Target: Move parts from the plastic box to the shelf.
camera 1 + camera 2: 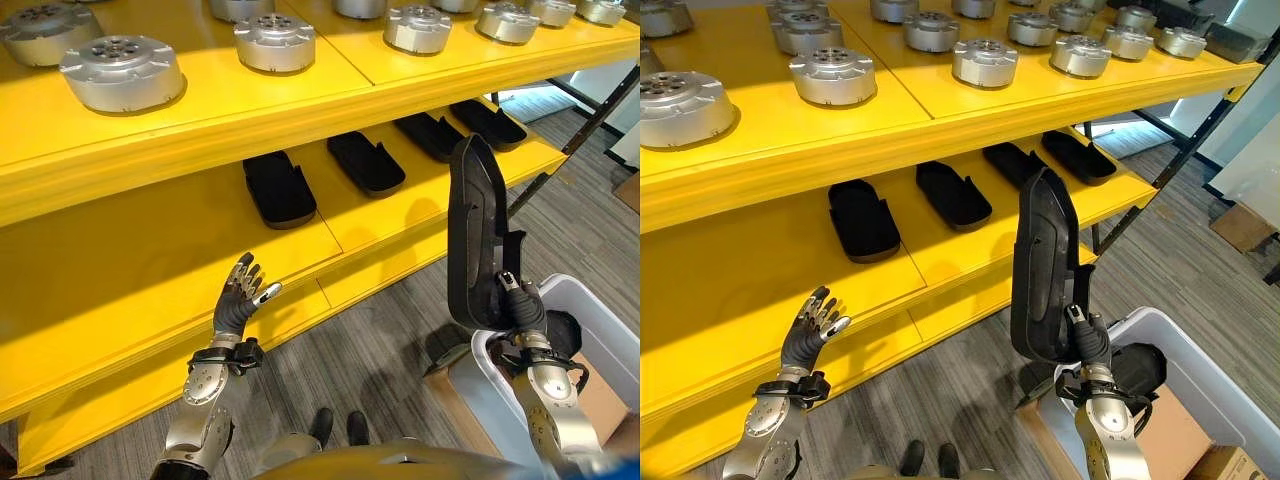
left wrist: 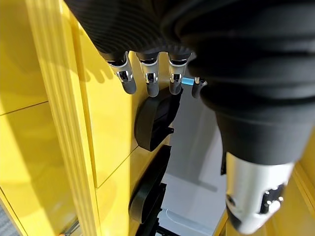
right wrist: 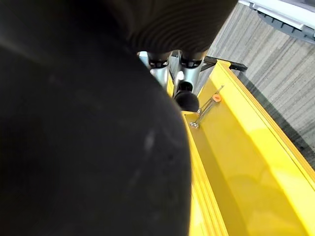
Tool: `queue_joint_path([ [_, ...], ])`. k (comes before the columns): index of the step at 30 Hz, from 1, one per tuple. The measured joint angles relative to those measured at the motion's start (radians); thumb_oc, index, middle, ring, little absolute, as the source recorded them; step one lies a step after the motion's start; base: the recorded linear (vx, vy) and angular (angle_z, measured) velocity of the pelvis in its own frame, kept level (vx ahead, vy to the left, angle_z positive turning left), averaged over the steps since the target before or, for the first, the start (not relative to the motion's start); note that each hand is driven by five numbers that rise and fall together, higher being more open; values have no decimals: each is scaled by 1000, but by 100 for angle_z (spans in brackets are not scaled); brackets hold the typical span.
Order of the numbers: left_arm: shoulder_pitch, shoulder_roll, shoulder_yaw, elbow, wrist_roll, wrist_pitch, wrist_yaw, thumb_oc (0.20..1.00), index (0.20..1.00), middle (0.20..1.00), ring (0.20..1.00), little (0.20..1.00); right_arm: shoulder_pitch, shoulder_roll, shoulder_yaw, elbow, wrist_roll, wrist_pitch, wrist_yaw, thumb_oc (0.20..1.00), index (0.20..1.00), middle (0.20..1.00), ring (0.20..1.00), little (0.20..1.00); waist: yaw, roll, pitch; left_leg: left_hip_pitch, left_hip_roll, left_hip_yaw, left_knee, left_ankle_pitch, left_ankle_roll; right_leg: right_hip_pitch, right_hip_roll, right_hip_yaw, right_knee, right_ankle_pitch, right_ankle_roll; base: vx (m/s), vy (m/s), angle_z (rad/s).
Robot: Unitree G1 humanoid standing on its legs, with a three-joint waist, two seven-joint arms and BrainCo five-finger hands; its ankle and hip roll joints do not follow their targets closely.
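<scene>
The right hand (image 1: 522, 305) has its fingers curled around the lower end of a long black part (image 1: 475, 235), holding it upright above the far-left corner of the white plastic box (image 1: 610, 335) that sits on the grey carpeted floor (image 1: 370, 360) at the right. The part stands tall, its rounded top higher than the front edge of the lower board of the yellow shelf (image 1: 150, 260), and it is clear of the shelf, just in front of it. In the right wrist view the black part (image 3: 88, 137) covers most of what can be seen, with the fingers (image 3: 158, 73) pressed against it and a yellow shelf board beyond.

The left hand (image 1: 240, 295) is raised at the near left in front of the lower board, its fingers spread wide and straight, holding nothing. In its own wrist view the fingers (image 2: 150, 81) point towards the black parts lying on that board.

On the lower board four more black parts (image 1: 280, 188) of the same kind lie flat in a row that runs from the middle off to the far right, each a little apart from the next. The upper board carries a spread of round silver metal discs (image 1: 122, 72), set apart from one another across its whole width. Another dark piece (image 1: 567, 335) lies inside the plastic box, just right of the right hand.
</scene>
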Motion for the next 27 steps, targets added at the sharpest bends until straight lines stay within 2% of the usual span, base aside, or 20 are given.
queue_joint_path([
  [2, -3, 1, -4, 0, 0, 1, -1, 1000, 1000, 1000, 1000, 1000, -5, 0, -12, -1, 0, 0, 1, 200, 200, 200, 200, 200, 7, 0, 10, -14, -16, -24, 18, -3, -4, 4, -9, -33, 0, -11, 1, -74, 41, 70],
  [3, -23, -2, -17, 10, -2, 1, -2, 1000, 1000, 1000, 1000, 1000, 2, -13, -23, -7, 0, -3, -2, 200, 200, 200, 200, 200, -4, 7, 20, -47, -33, -28, 48, -12, -79, 6, -26, -79, 1, -15, -4, -65, 100, 84],
  [4, -35, -1, -20, 11, -2, 4, -3, 1000, 1000, 1000, 1000, 1000, 3, -25, -28, -9, 1, -4, -4, 200, 200, 200, 200, 200, -19, 6, 29, -68, -18, 39, 63, -65, -79, 3, -43, -104, 1, -15, -6, -12, 111, 140],
  [5, -63, 11, -17, 12, -5, 9, -9, 1000, 1000, 1000, 1000, 1000, 1, -35, -39, -13, 0, -3, -11, 200, 200, 200, 200, 200, -45, -9, 58, -122, 40, 249, 137, -102, -88, 6, -82, -159, 2, -16, -10, 45, 119, 134],
  [6, -75, 23, -8, 12, -11, 10, -12, 1000, 1000, 1000, 1000, 1000, -2, -32, -42, -15, 0, -3, -12, 200, 200, 200, 200, 200, -52, -21, 66, -161, 100, 326, 201, -106, -89, 2, -98, -190, 2, -20, -13, 60, 70, 115],
  [7, -79, 25, 6, 12, -16, 10, -11, 1000, 1000, 1000, 1000, 1000, -4, -28, -41, -16, 1, -3, -12, 200, 200, 200, 200, 200, -48, -35, 74, -172, 165, 332, 221, -107, -92, 3, -108, -194, 2, -25, -14, 91, 175, 53],
  [8, -70, 24, 19, 9, -23, 12, -11, 1000, 1000, 1000, 1000, 1000, 0, -26, -44, -17, 0, -4, -9, 200, 200, 200, 200, 200, -37, -34, 79, -161, 260, 317, 220, -105, -106, 12, -106, -197, 3, -29, -8, 62, 126, 34],
  [9, -81, 21, 11, 23, -26, 15, -12, 1000, 1000, 1000, 1000, 1000, 12, -25, -66, -16, -1, -8, -2, 200, 200, 200, 200, 200, -43, -23, 87, -163, 322, 321, 223, -106, -151, 24, -110, -219, 9, -32, 7, 143, 317, 68],
  [10, -79, 10, 11, 19, -27, 19, -11, 1000, 1000, 1000, 1000, 1000, 10, -24, -90, -19, 0, -9, -4, 200, 200, 200, 200, 200, -63, -3, 94, -145, 399, 365, 178, -87, -164, 37, -113, -248, 31, -60, 34, 137, 265, 72],
  [11, -82, -2, -13, 29, -28, 18, -10, 1000, 1000, 1000, 1000, 1000, 30, -33, -123, -10, 0, -13, -9, 200, 200, 200, 200, 200, -64, 22, 99, -119, 455, 366, 120, -75, -186, 38, -137, -249, 65, -71, 55, 192, 373, 76],
  [12, -77, -6, -24, 29, -27, 20, -12, 1000, 1000, 1000, 1000, 1000, 34, -43, -135, -9, 1, -13, -16, 200, 200, 200, 200, 200, -79, 47, 90, -111, 488, 423, 77, -69, -177, 39, -142, -263, 79, -88, 81, 167, 284, 37],
  [13, -71, -16, -25, 27, -27, 20, -11, 1000, 1000, 1000, 1000, 1000, 41, -56, -142, -9, 1, -12, -23, 200, 200, 200, 200, 200, -81, 75, 85, -71, 502, 407, 17, -31, -196, 39, -156, -255, 95, -95, 119, 260, 410, -9],
  [14, -61, -1, -9, 27, -27, 21, -10, 1000, 1000, 1000, 1000, 1000, 31, -37, -121, -6, 1, -8, -23, 200, 200, 200, 200, 200, -59, 52, 91, -25, 452, 408, -12, 53, -254, 36, -193, -211, 103, -89, 140, 205, 309, -33],
  [15, -56, 25, 3, 26, -27, 22, -10, 1000, 1000, 1000, 1000, 1000, 42, -16, -91, -13, -1, -8, -10, 200, 200, 200, 200, 200, -54, 22, 84, -25, 403, 427, -5, 38, -234, 44, -228, -186, 93, -77, 132, 235, 375, -35],
  [16, -54, 51, 33, 17, -27, 21, -10, 1000, 1000, 1000, 1000, 1000, 53, 13, -57, -20, -2, -5, 7, 200, 200, 200, 200, 200, -49, -11, 70, -24, 366, 426, 13, 28, -209, 41, -262, -193, 96, -63, 130, 91, 167, 7],
  [17, -53, 53, 43, 12, -27, 21, -10, 1000, 1000, 1000, 1000, 1000, 53, 13, -48, -21, -2, -5, 11, 200, 200, 200, 200, 200, -48, -15, 68, -24, 362, 423, 11, 29, -205, 41, -259, -191, 96, -63, 131, 169, 308, 13],
  [19, -49, 114, 55, 2, -27, 17, -12, 1000, 1000, 1000, 1000, 1000, 28, 26, -41, -21, -10, -7, 31, 200, 200, 200, 200, 200, 1, -44, 47, -33, 306, 430, 41, -2, -179, 47, -296, -195, 105, -48, 126, 151, 287, 11],
  [22, -32, 123, 64, 1, -27, 17, -15, 1000, 1000, 1000, 1000, 1000, 7, 25, -41, -21, -13, -7, 41, 200, 200, 200, 200, 200, 26, -37, 42, -96, 290, 415, 101, -21, -175, 54, -308, -211, 66, -55, 128, 75, 185, 28],
  [25, -45, 105, 41, 1, -27, 18, -18, 1000, 1000, 1000, 1000, 1000, -7, 4, -21, -20, -13, 2, 42, 200, 200, 200, 200, 200, 34, -25, 35, -195, 279, 340, 172, -26, -174, 55, -300, -283, 45, -70, 159, 68, 92, 57],
  [27, -27, 102, 33, 0, -27, 19, -20, 1000, 1000, 1000, 1000, 1000, -23, 0, 2, -20, -21, 4, 52, 200, 200, 200, 200, 200, 74, -25, 36, -209, 277, 321, 178, -25, -176, 56, -294, -296, 41, -70, 160, 52, 41, 28],
])
